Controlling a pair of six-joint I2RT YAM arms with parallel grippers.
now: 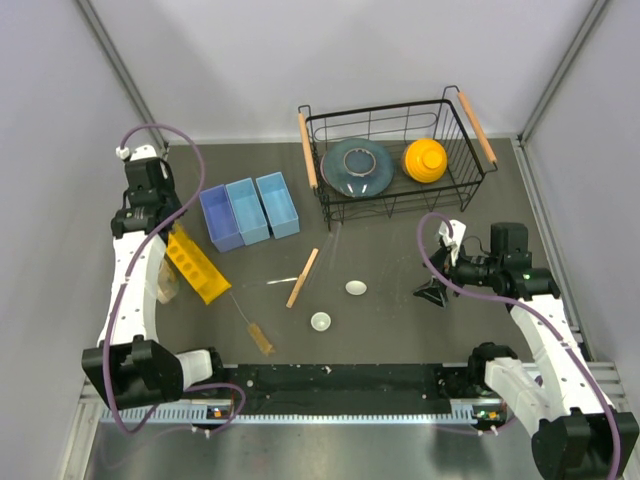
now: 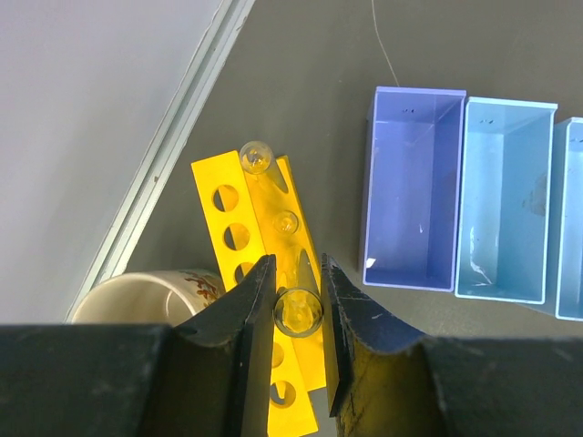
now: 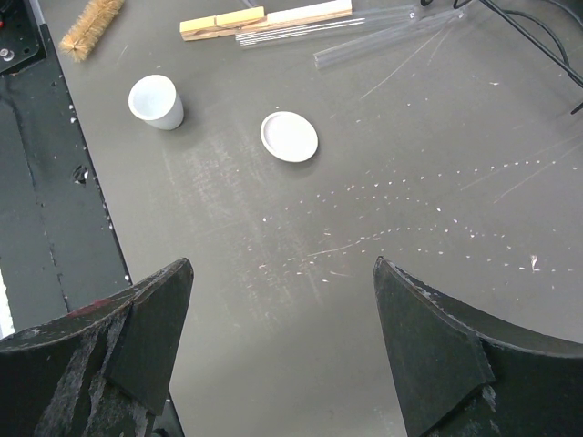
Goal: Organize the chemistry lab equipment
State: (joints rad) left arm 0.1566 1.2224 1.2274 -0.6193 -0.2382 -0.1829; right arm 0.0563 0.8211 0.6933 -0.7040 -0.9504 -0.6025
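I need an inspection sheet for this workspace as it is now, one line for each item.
Surface: dark table, scratched, with white specks.
Job's things: wooden clamp, brush, white crucible, white lid and glass tubes lie loose; yellow rack holds tubes.
Clutter: wire basket with plate and yellow bowl; three blue bins, nothing seen inside; mug beside the rack.
Grippers: left gripper closed on a test tube over the rack; right gripper open above bare table.
Cables: purple-grey cables loop along both arms.
Surroundings: plain grey walls.
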